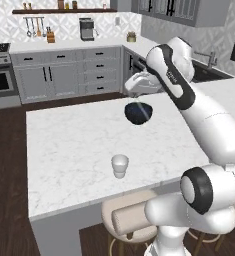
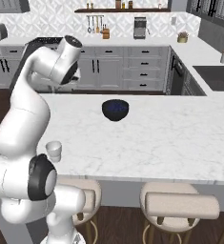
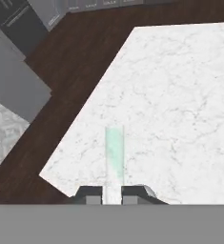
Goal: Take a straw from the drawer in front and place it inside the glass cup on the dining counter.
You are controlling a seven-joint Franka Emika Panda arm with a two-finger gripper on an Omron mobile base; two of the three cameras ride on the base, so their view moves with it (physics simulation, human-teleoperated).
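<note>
White grey-veined marble makes up the tabletop [image 1: 79,145] of the dining island, with beige round stools [image 2: 180,206] tucked under its near edge and dark wood floor around it. Grey cabinets and drawers line the far wall beneath a coffee machine [image 1: 87,28] and a shelf.

On the marble stands the glass cup [image 1: 120,165], upright, near the edge closest to the robot. Seen from the right base camera, the cup [image 2: 54,150] sits just beside the white arm. Further in, toward the middle of the slab, a dark blue bowl [image 2: 116,109] rests well apart from the cup.

The arm reaches up and over the island, its hand held high above the far part of the marble, near the bowl in the left base view. In the hand view the fingers [image 3: 112,194] stand narrow, pinched on the straw [image 3: 114,157], a pale greenish translucent stick that juts straight out between the two dark tips. Beneath it lies a corner of the marble [image 3: 180,105], with floor and grey cabinet fronts beyond.
</note>
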